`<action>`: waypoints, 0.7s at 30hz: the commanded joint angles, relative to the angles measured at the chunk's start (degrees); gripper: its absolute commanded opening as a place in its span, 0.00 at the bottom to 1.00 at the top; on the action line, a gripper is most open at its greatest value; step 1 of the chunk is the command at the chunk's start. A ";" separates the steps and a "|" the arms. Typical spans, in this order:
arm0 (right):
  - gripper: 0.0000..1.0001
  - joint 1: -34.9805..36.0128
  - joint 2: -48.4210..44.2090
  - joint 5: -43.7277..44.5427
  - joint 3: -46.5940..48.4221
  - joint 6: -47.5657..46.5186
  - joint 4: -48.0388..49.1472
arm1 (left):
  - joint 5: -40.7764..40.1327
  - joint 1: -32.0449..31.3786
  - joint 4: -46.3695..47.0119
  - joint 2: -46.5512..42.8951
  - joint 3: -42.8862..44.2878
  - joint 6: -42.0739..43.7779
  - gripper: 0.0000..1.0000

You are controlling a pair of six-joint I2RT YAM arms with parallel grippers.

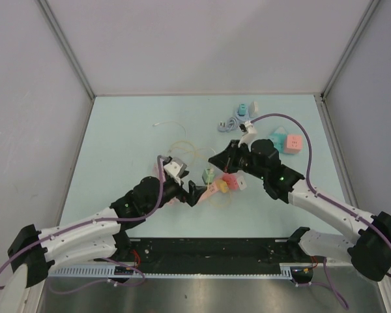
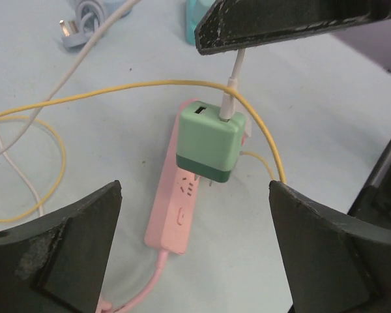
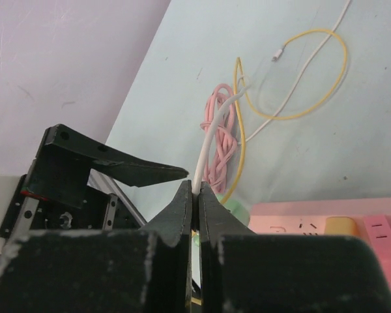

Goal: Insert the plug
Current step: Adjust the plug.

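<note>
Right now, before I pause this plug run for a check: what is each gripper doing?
Left gripper: open, holding nothing.
Right gripper: closed on the thin white cable.

- The left arm [image 1: 85, 228] is held well above the tabletop, reaching toward 2 o'clock; the left tool [image 1: 194, 192] has its fingers spread wide.
- The right arm [image 1: 326, 205] reaches toward 10 o'clock; the right tool [image 1: 216, 158] is pinched tight on a white cable [image 3: 201, 163].
</note>
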 commanded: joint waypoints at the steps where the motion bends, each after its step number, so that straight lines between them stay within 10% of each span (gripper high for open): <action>1: 0.00 -0.34 -2.06 3.34 0.62 -3.21 0.55 | 3.06 -0.31 7.10 -4.86 -2.68 -6.89 0.98; 10: 0.00 0.01 -2.59 5.28 0.63 -4.89 -1.21 | 8.35 -0.92 11.43 -0.92 -2.08 -13.32 0.98; 21: 0.00 -0.34 -4.35 8.79 0.63 -9.10 -4.56 | -17.14 -0.83 -8.09 5.24 3.99 -16.39 0.80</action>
